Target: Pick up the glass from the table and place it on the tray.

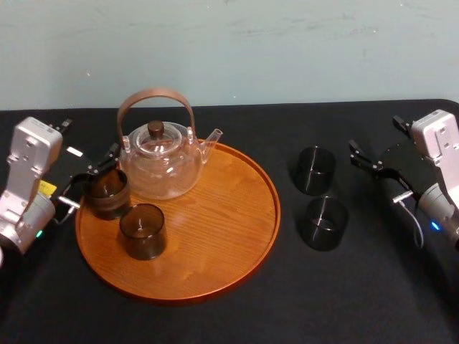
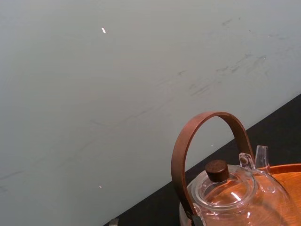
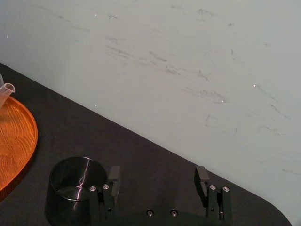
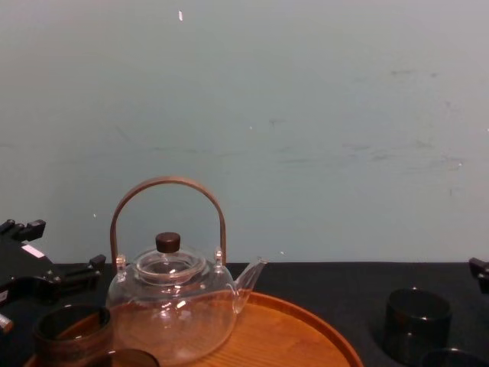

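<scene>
Already on the round orange-brown wooden tray point(image 1: 215, 215), a smoky brown glass point(image 1: 107, 192) stands near the spread fingers of the left gripper point(image 1: 92, 177); right gripper point(image 3: 157, 174) gapes beside a dark glass point(image 3: 70, 182)

The head view looks steeply down from above, taking in the whole table point(image 1: 344, 308) and tray point(image 1: 237, 215). The chest view sits low and near, facing the wall point(image 4: 306, 115) — both share the teapot point(image 1: 159, 161). Both wrist views tilt up at that wall, close over the table.
</scene>
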Robot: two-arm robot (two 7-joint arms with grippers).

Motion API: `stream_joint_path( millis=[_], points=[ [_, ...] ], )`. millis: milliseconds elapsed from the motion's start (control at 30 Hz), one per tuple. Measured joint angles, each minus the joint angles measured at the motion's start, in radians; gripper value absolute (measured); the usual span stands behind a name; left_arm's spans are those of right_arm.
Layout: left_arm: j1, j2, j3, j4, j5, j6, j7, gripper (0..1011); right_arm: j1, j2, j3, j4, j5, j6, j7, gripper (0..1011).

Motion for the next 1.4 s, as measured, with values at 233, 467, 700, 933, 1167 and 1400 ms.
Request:
stream_joint_path(
  millis=[233,467,700,933,1167,1400],
  points=[
    [0.0,0.0,0.0,0.0,0.0,0.0,0.0,1001,0.0,0.0,0.0,0.0,0.0,0.0,0.0,1002],
    [0.0,0.0,0.0,0.0,0.0,0.0,0.0,1001,0.0,0.0,0.0,0.0,0.0,0.0,0.0,1002],
    [0.0,0.0,0.0,0.0,0.0,0.0,0.0,1001,0.0,0.0,0.0,0.0,0.0,0.0,0.0,1002],
    [0.0,0.0,0.0,0.0,0.0,0.0,0.0,1001,0.0,0.0,0.0,0.0,0.0,0.0,0.0,1002],
    [0.0,0.0,0.0,0.0,0.0,0.0,0.0,1001,0.0,0.0,0.0,0.0,0.0,0.0,0.0,1002],
    [0.0,0.0,0.0,0.0,0.0,0.0,0.0,1001,0.0,0.0,0.0,0.0,0.0,0.0,0.0,1002]
  ],
)
